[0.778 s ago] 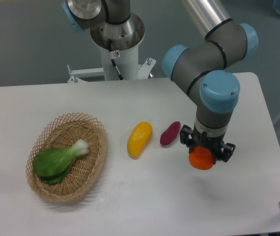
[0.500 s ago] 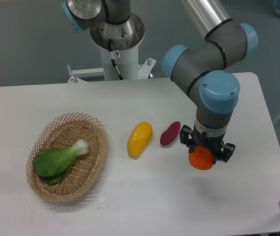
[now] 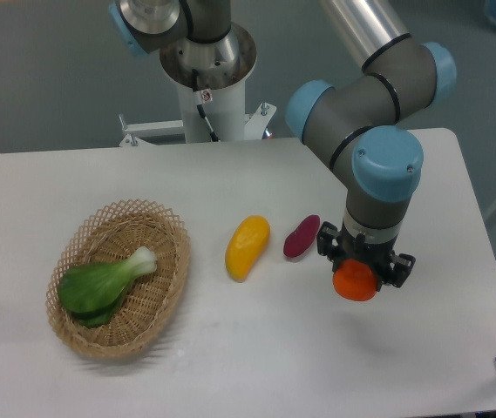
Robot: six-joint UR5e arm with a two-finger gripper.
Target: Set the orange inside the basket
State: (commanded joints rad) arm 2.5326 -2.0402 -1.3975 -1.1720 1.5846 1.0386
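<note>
The orange (image 3: 356, 281), small and bright, hangs above the table on the right, held between the dark fingers of my gripper (image 3: 359, 272), which is shut on it. A faint shadow lies on the table below and to the right of it. The basket (image 3: 167, 228), an oval of tan wicker, rests on the left of the table, well away from the gripper. A green leafy vegetable (image 3: 101, 285) lies inside it.
A yellow-orange mango-like fruit (image 3: 247, 246) and a small purple vegetable (image 3: 301, 236) lie on the table between the basket and the gripper. The robot's base column (image 3: 204, 78) stands behind the table's far edge. The table's right edge is close to the gripper.
The gripper and the orange have shifted very slightly to the left; nothing else has moved.
</note>
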